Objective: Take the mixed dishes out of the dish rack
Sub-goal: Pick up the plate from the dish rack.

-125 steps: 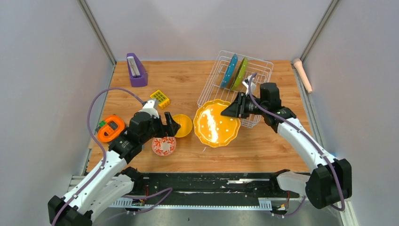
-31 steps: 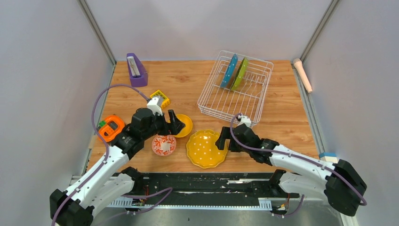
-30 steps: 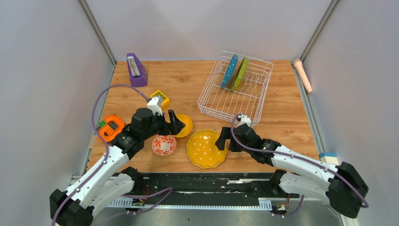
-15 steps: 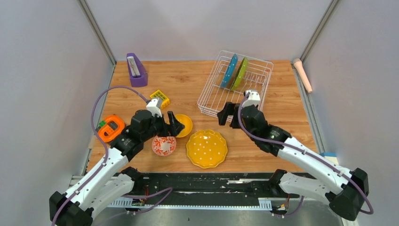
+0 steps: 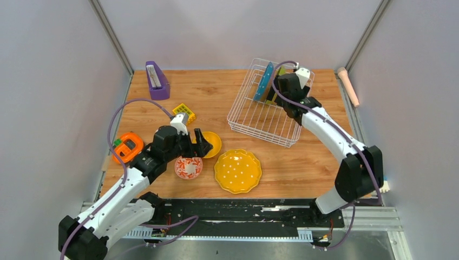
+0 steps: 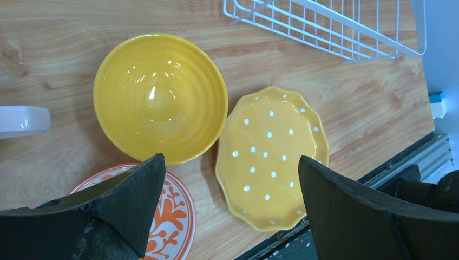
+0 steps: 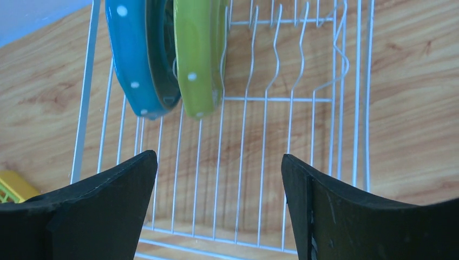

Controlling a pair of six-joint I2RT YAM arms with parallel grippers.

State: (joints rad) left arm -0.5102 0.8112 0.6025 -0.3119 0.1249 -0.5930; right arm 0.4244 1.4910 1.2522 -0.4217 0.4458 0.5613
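The white wire dish rack [image 5: 265, 116] stands at the back right with a blue dotted plate [image 5: 264, 81] and a green plate [image 7: 197, 54] upright at its far end. My right gripper [image 5: 277, 89] hovers over those plates, open and empty; in the right wrist view [image 7: 217, 156] only rack wires lie between its fingers. The yellow dotted plate [image 5: 238, 170] lies flat near the front, beside the plain yellow bowl [image 5: 212, 143] and the red-and-white bowl [image 5: 188, 168]. My left gripper [image 5: 201, 145] hangs open above the bowls [image 6: 230, 160], holding nothing.
A purple wedge holder [image 5: 157, 80] sits at the back left, a yellow grid block [image 5: 184, 113] in front of it, and an orange round gadget [image 5: 128, 147] at the left edge. A pinkish rod [image 5: 349, 85] lies along the right wall.
My right arm left the yellow plate lying on the table and swung back up to the rack's far end, over the blue and green plates. The left arm stayed put.
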